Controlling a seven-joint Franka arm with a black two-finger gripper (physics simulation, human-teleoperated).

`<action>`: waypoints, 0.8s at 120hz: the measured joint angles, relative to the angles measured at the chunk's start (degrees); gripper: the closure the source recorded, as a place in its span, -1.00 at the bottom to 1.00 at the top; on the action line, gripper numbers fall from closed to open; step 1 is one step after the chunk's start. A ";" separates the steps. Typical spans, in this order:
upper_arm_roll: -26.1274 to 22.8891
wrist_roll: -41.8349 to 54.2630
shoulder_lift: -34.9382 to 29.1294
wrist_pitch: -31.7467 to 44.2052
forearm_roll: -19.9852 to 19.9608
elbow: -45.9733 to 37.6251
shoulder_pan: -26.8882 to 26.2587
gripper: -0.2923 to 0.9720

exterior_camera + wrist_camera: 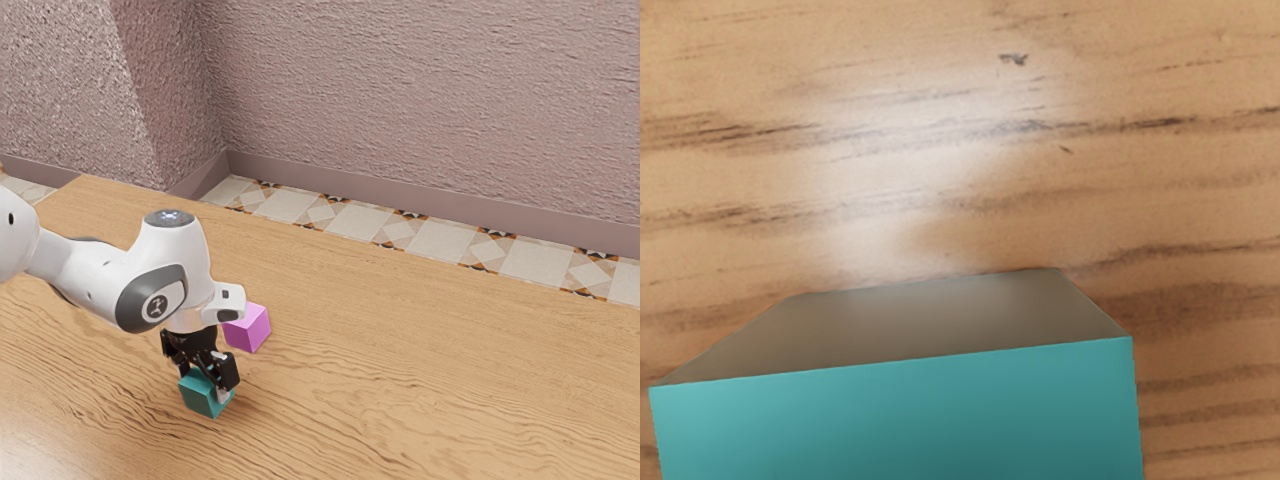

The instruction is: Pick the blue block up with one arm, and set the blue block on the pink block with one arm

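The gripper (207, 378) is clamping the blue block (203, 398) near the pink block (247, 327). Its seemingly shallow grip is probably risking slippage during lifting.

Blue block (203, 399): teal cube, upright, its upper part clamped between the claw (210, 382) fingers, low at the table (420, 340); contact with the surface indeterminate. Pink block (247, 327): magenta cube, flat on table, near but apart.
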 joint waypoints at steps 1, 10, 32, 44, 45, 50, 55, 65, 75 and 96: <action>0.05 0.01 0.00 0.01 0.00 -0.01 -0.04 -0.54; 0.39 0.05 -0.01 0.04 0.00 -0.03 -0.30 -0.54; 0.57 0.13 0.07 0.06 -0.03 -0.01 -0.12 -0.50; 0.59 0.16 0.06 0.07 -0.09 0.03 0.14 -0.38; 0.59 0.16 0.06 0.07 -0.09 0.02 0.17 -0.37; 0.59 0.16 0.05 0.07 -0.10 0.02 0.30 -0.30; 0.59 0.16 0.02 0.07 -0.10 0.04 0.44 -0.23; 0.61 0.13 0.00 0.08 -0.05 0.05 0.64 -0.13; 0.66 0.03 -0.02 0.10 0.07 0.05 0.71 -0.08; 0.57 -0.36 -1.66 -0.09 0.32 0.04 0.99 0.00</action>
